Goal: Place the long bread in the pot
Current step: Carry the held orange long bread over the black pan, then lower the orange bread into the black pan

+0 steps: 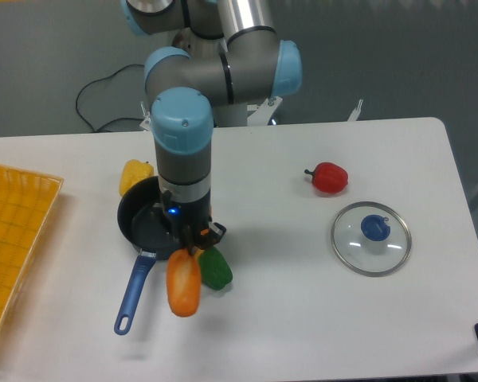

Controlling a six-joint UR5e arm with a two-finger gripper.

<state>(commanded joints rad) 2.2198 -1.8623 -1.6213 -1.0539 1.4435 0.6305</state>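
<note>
The long bread (183, 285) is an orange-tan glossy oval loaf hanging upright from my gripper (193, 247), which is shut on its top end and holds it above the table. The pot (143, 216) is a small black saucepan with a blue handle (134, 293) that points toward the front. The pot lies just left of and behind the bread, partly hidden by my arm's wrist. The bread hangs beside the pot's front right rim, not inside it.
A green pepper (216, 269) lies right next to the bread. A yellow pepper (134, 175) touches the pot's back left. A red pepper (329, 177) and a glass lid with blue knob (371, 238) lie to the right. A yellow basket (12, 247) stands at the left edge.
</note>
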